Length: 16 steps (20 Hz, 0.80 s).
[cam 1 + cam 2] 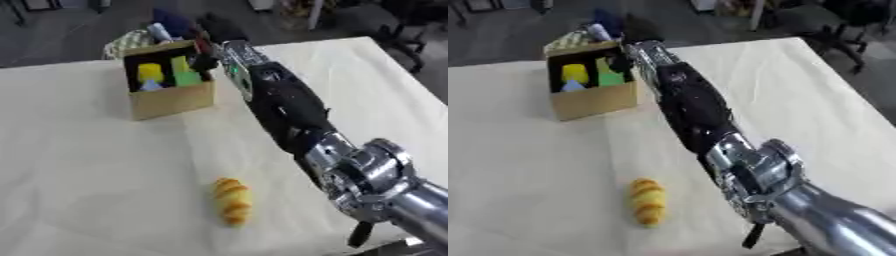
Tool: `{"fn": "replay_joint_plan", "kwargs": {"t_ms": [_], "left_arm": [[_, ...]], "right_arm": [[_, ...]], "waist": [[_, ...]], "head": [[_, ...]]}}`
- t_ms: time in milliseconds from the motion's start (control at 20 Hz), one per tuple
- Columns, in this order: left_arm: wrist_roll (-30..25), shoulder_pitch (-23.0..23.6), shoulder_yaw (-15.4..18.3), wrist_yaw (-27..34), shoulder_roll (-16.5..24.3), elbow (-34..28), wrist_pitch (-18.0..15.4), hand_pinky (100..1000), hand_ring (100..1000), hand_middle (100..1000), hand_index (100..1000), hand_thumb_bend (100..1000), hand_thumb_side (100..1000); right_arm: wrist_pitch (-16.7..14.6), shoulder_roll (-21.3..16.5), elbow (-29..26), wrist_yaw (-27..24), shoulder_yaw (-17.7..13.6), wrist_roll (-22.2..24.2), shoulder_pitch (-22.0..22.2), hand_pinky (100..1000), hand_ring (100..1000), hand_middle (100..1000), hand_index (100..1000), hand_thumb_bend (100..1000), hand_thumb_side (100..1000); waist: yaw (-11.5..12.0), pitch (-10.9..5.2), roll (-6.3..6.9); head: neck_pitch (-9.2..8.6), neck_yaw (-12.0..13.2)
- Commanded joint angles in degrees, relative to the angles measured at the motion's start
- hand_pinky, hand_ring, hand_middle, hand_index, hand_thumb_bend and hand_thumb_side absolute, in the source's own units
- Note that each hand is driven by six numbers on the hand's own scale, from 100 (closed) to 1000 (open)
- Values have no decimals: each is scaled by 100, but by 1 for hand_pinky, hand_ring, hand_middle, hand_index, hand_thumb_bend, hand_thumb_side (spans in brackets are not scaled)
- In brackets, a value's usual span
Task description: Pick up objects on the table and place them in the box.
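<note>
A cardboard box [171, 100] stands at the far left-middle of the table, open at the top. Inside it I see a yellow object [150, 73] and a green object [185, 73]. My right arm reaches from the lower right across the table, and my right hand [206, 56] is at the box's right rim, over the opening. It holds nothing. A golden, ridged bread roll [232, 200] lies on the table near the front, left of my forearm. My left hand shows in neither view.
A cream cloth covers the table [79, 160]. Behind the box sit a blue-and-white thing [163, 29] and a checkered patch [128, 41]. A dark chair [401, 40] stands beyond the table's far right corner. The floor lies past the far edge.
</note>
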Motion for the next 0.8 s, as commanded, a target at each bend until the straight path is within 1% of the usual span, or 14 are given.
{"fn": "replay_joint_plan", "kwargs": {"t_ms": [50,100,150,200,250,300,350,400,450,500,550,650,700,800], "left_arm": [[30,28,83,-33,68,-65,1,701,645,622,838,100,782],[55,60,111,-42,82,-54,7,701,645,621,838,100,784],[83,87,140,-50,96,-45,11,700,645,621,837,100,784],[109,107,165,-58,110,-38,15,700,644,620,837,100,785],[133,121,186,-66,122,-34,18,700,644,620,837,100,785],[152,130,202,-73,131,-32,19,700,644,619,837,100,787],[169,136,216,-79,139,-30,21,700,644,619,837,100,787],[181,140,225,-85,147,-26,23,700,643,619,837,100,789],[191,145,232,-88,154,-21,25,700,643,619,837,100,790],[197,151,237,-95,163,-16,28,700,643,618,837,100,792],[201,158,241,-103,171,-12,32,700,643,618,837,100,793],[207,161,246,-115,176,-3,39,700,643,618,835,100,794],[207,162,244,-119,177,1,42,700,643,618,835,100,794],[200,165,239,-128,176,7,42,700,643,618,834,100,794]], "right_arm": [[-764,-411,-788,-509,343,366,23,801,853,962,1000,200,453],[-1084,-559,-1127,-833,527,553,131,797,845,941,1000,186,420],[-1398,-744,-1522,-1216,736,769,270,798,845,932,1000,182,421],[-1647,-942,-1941,-1618,938,999,432,797,840,905,1000,164,431],[-1829,-1152,-2395,-2053,1124,1230,628,792,834,890,1000,146,449],[-1876,-1340,-2795,-2495,1263,1462,828,787,828,864,1000,115,487],[-1953,-1549,-3241,-2931,1431,1701,1067,787,828,861,1000,109,498],[-1989,-1737,-3655,-3323,1562,1934,1317,780,825,850,996,192,455],[-1998,-1900,-4028,-3688,1673,2164,1574,779,824,852,996,100,534],[-1983,-2031,-4351,-3995,1775,2410,1808,783,829,857,997,100,557],[-1964,-2132,-4632,-4229,1873,2675,2024,785,830,857,996,100,568],[-1905,-2226,-5006,-4502,2008,3113,2384,781,830,854,992,100,587],[-1871,-2237,-5121,-4597,2065,3293,2527,781,831,854,992,100,603],[-1816,-2201,-5229,-4669,2173,3556,2757,782,832,850,992,100,607]], "waist": [[-105,-85,30],[-180,-93,17],[-254,-97,4],[-324,-99,-11],[-387,-99,-27],[-440,-95,-41],[-494,-90,-55],[-541,-84,-70],[-581,-80,-83],[-615,-77,-97],[-647,-79,-109],[-689,-83,-129],[-699,-88,-133],[-705,-99,-137]], "head": [[42,101],[64,138],[82,176],[100,212],[115,241],[120,260],[121,281],[127,301],[137,320],[149,333],[164,337],[177,327],[180,323],[181,309]]}}
